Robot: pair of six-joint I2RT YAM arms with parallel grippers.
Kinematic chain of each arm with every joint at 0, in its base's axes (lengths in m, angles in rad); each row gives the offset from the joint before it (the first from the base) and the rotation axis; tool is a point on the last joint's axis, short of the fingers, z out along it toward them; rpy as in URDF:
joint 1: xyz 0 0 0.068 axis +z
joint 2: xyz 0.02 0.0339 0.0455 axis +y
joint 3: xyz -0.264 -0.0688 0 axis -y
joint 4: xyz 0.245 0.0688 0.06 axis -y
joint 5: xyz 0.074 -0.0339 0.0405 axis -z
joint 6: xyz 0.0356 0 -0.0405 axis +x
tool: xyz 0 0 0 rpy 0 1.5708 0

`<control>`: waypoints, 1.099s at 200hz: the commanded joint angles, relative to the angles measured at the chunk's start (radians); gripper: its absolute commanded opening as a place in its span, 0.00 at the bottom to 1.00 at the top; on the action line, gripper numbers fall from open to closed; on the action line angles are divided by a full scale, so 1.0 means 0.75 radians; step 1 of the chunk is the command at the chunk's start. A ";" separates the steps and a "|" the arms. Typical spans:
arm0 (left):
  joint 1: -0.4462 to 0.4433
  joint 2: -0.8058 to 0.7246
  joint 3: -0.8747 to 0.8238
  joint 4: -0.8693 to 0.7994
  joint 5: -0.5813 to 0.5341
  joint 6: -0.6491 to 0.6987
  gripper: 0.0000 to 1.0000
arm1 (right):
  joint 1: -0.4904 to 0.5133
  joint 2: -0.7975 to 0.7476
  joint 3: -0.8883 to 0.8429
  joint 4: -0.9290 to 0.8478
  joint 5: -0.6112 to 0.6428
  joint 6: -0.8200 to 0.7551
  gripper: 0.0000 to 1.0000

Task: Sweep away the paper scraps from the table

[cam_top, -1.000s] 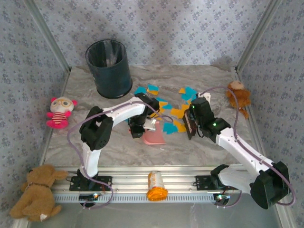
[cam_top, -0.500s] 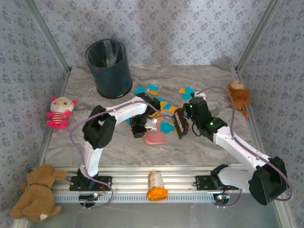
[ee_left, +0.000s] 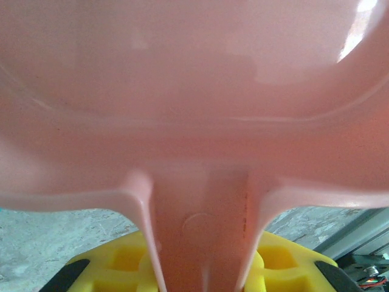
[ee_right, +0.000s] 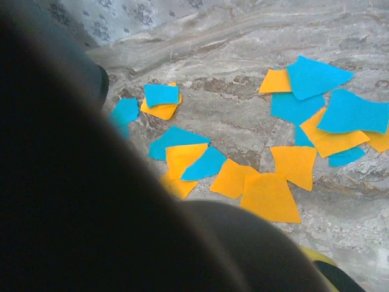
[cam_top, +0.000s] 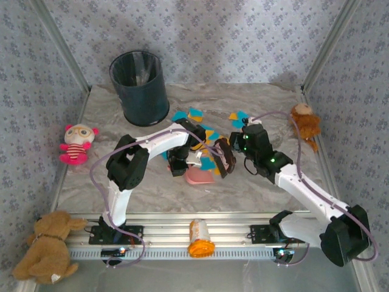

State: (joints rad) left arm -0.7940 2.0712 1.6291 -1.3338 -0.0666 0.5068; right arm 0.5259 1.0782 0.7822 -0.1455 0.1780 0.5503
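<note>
Top view: the small orange and turquoise paper scraps (cam_top: 194,113) lie on the veined marble surface (cam_top: 267,97), just beyond and right of the pink plastic dustpan (cam_top: 198,177); the right arm is nearer them.

Left wrist: the yellow left fingers (ee_left: 106,263) are clamped tight on the dustpan's handle.

Right wrist: scraps spread ahead, and the right fingers (ee_right: 317,257) are closed on what seems a dark brush (ee_right: 91,182).

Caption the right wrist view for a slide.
Orange and blue paper scraps scattered across the marble table.
</note>
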 commanded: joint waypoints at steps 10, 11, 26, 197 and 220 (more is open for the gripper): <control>0.001 0.018 0.012 -0.016 0.023 -0.007 0.00 | -0.004 -0.116 -0.006 -0.005 0.132 0.007 0.00; 0.001 0.018 0.013 -0.015 0.023 -0.007 0.00 | -0.005 -0.118 -0.006 -0.008 0.138 0.006 0.00; 0.001 0.020 0.012 -0.010 0.023 -0.007 0.00 | -0.005 -0.142 -0.001 -0.063 0.224 -0.021 0.00; 0.005 0.036 0.006 -0.002 0.016 -0.027 0.00 | 0.095 0.009 -0.030 -0.102 0.372 -0.081 0.00; 0.004 0.038 0.010 -0.006 0.019 -0.029 0.00 | 0.123 0.043 -0.023 -0.073 0.344 -0.058 0.00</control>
State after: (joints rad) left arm -0.7921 2.0834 1.6291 -1.3197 -0.0666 0.5034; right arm 0.5964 1.0821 0.7727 -0.2375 0.4820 0.4671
